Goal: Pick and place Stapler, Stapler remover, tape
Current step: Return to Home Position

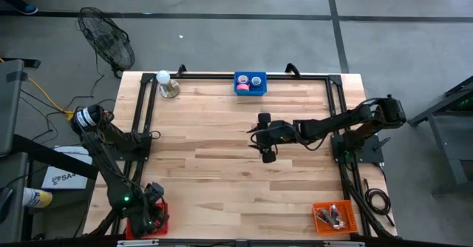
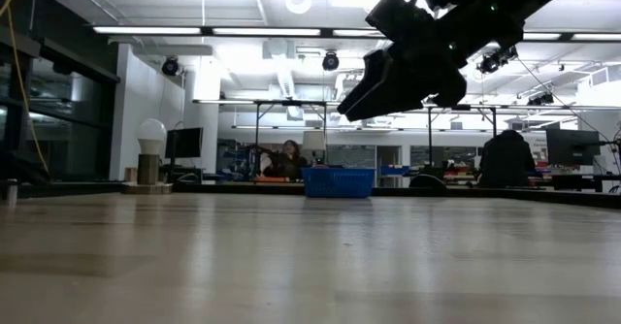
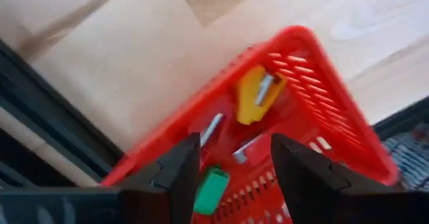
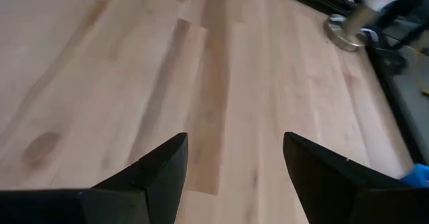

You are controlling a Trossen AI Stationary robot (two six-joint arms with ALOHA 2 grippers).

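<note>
The left pincer (image 3: 231, 170) hangs released, fingers (image 3: 179, 174) spread, directly above the red bin (image 3: 315, 56) at the worktop's (image 1: 222, 166) near-left corner, with nothing between its pads. In the left wrist view a yellow stapler (image 3: 258, 93) lies in that bin towards one wall and a green stapler (image 3: 212, 189) lies closer to the pincer, both down on the mesh floor and apart from each other. From above, the left pincer (image 1: 151, 211) covers most of the red bin (image 1: 134, 230). The right pincer (image 1: 259, 134) is out over the middle of the worktop, well clear of every bin; its fingers (image 4: 157, 174) are likewise spread and empty, with only bare wood below them. In the low view the right pincer (image 2: 374, 89) is raised well off the surface. The tape rolls (image 1: 242, 88) sit inside the blue bin (image 1: 250, 73) at the middle of the far edge, a pinkish-red one at its left end; the blue bin (image 2: 338, 181) is also seen level across the boards. An orange bin (image 1: 353, 219) stands at the near-right corner, holding what look like stapler removers (image 1: 332, 216), though they are too small to be sure. A lamp (image 1: 167, 84) with a round bulb stands at the far-left corner, and a fan (image 1: 107, 36) lies on the floor beyond it.
</note>
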